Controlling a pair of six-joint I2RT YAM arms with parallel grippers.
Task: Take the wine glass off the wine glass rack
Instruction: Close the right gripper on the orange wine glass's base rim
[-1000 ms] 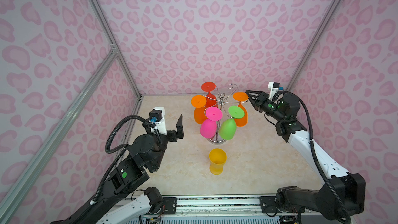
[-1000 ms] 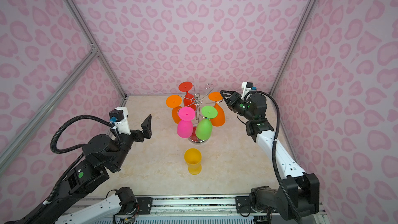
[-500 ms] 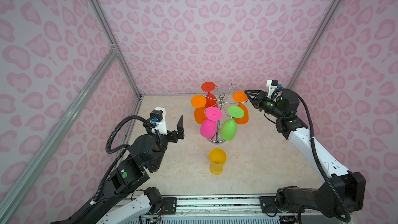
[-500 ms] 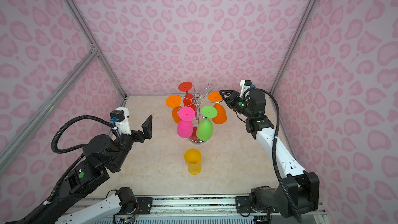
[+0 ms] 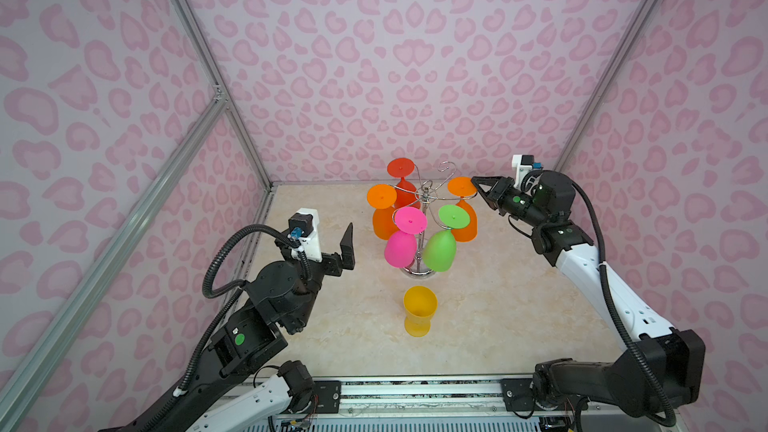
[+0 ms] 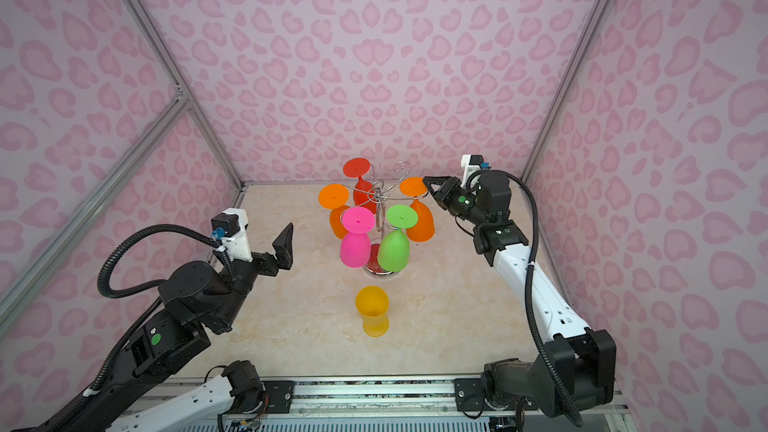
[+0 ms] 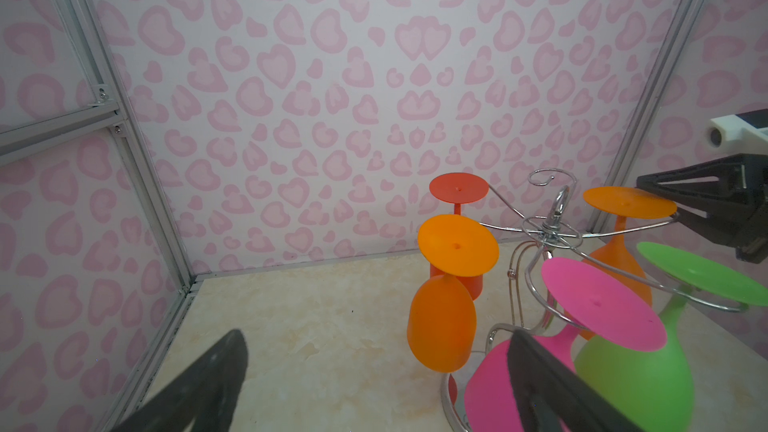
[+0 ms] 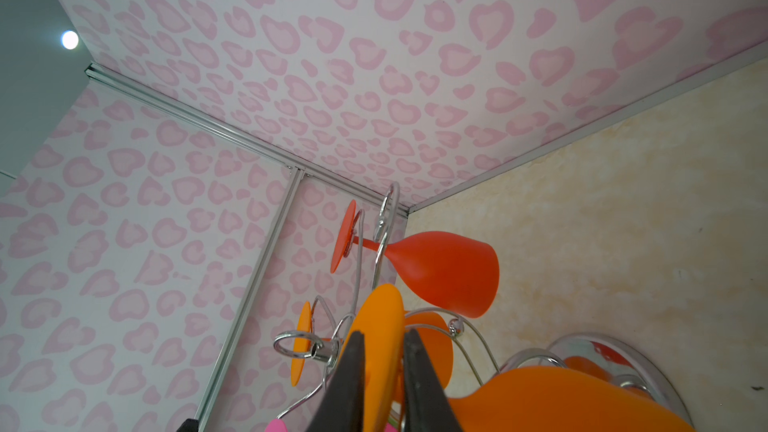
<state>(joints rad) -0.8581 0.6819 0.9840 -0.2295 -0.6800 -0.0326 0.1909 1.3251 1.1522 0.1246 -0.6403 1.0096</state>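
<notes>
Chrome wire forms the wine glass rack [image 5: 427,194], which has a round mirror base and a thin pole and stands on the beige marbled tabletop [image 5: 498,284]. I see five plastic stemmed glasses hanging upside down from its hooks. The target, an orange plastic wine glass [image 5: 464,231], hangs on the hook nearest the right gripper [image 5: 477,182]. In the right wrist view, the black fingers [image 8: 353,371] sit almost together, one against each face of the glass's flat foot disc, pinching its edge. The foot sits on its hook. The left gripper [image 7: 374,342] stands fully spread and empty, left of the rack, near the pink plastic glass [image 5: 400,248]. A yellow plastic glass [image 5: 419,311] stands upright in front of the rack base, apart from it.
</notes>
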